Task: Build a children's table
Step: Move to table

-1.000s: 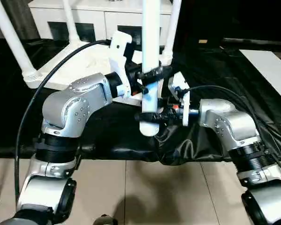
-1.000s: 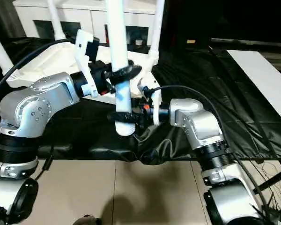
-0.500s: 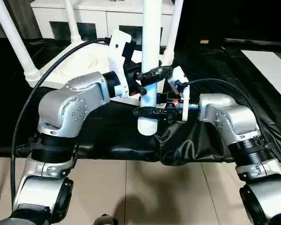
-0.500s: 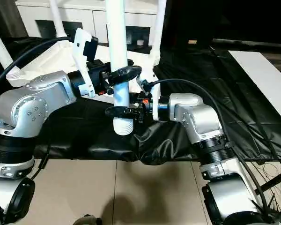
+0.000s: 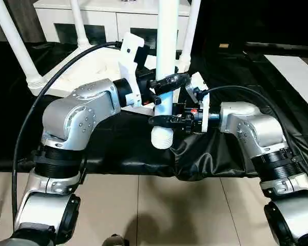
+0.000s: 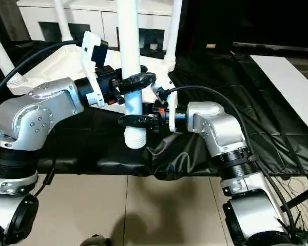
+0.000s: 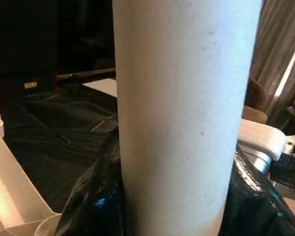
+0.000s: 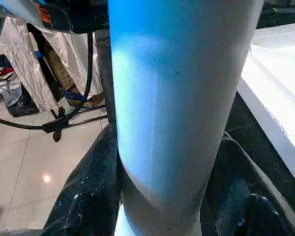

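Two tools grip one upright white leg (image 5: 166, 61) between us and the upturned table top (image 5: 95, 69): our left tool (image 5: 167, 82) closed around it just above our right tool (image 5: 164, 121), which clamps it near its ribbed lower end.

The near floor (image 5: 185, 210) has pale beige tiles with thin joints. Beyond it a black plastic sheet (image 5: 231, 66) covers a work table, wrinkled at its near edge. At the far side stands a white cabinet (image 5: 113, 20) with dark glass doors. A white board (image 5: 297, 72) lies at the right.
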